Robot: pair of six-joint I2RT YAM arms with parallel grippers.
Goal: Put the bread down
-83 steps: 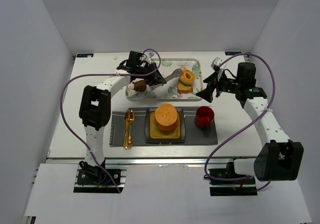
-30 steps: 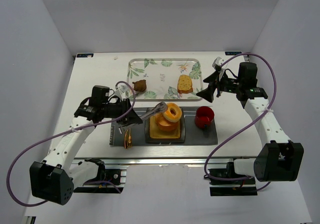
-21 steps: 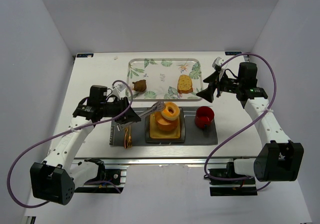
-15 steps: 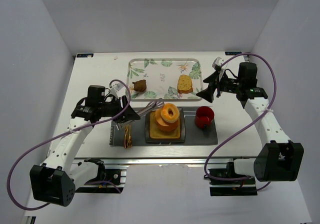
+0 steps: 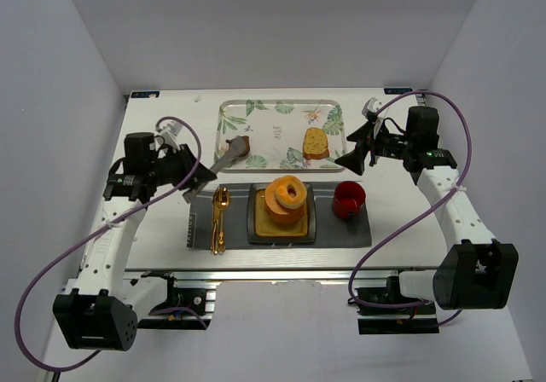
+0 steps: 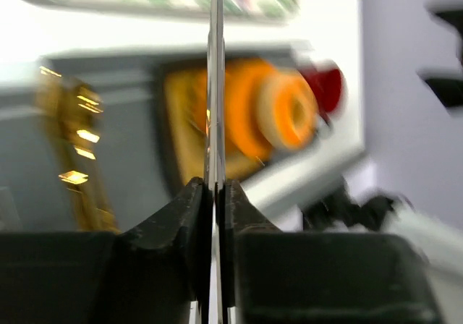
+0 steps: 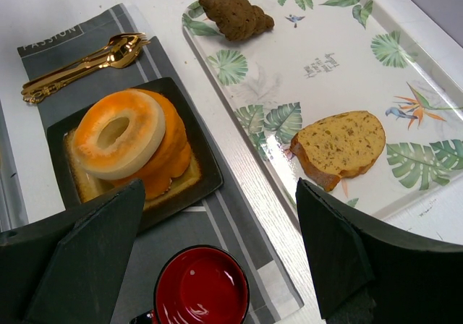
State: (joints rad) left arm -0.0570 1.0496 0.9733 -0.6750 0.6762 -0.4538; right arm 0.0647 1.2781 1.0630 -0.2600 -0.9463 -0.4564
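Your left gripper (image 6: 215,194) is clamped on a thin metal server (image 6: 215,64), held edge-on, probably so it slips free of the food. The ring bread (image 7: 118,132) sits atop the stack on the black plate (image 7: 195,186). A second ago the tongs touched it; now they're withdrawn left. Your right gripper (image 5: 350,159) hangs wide, empty.
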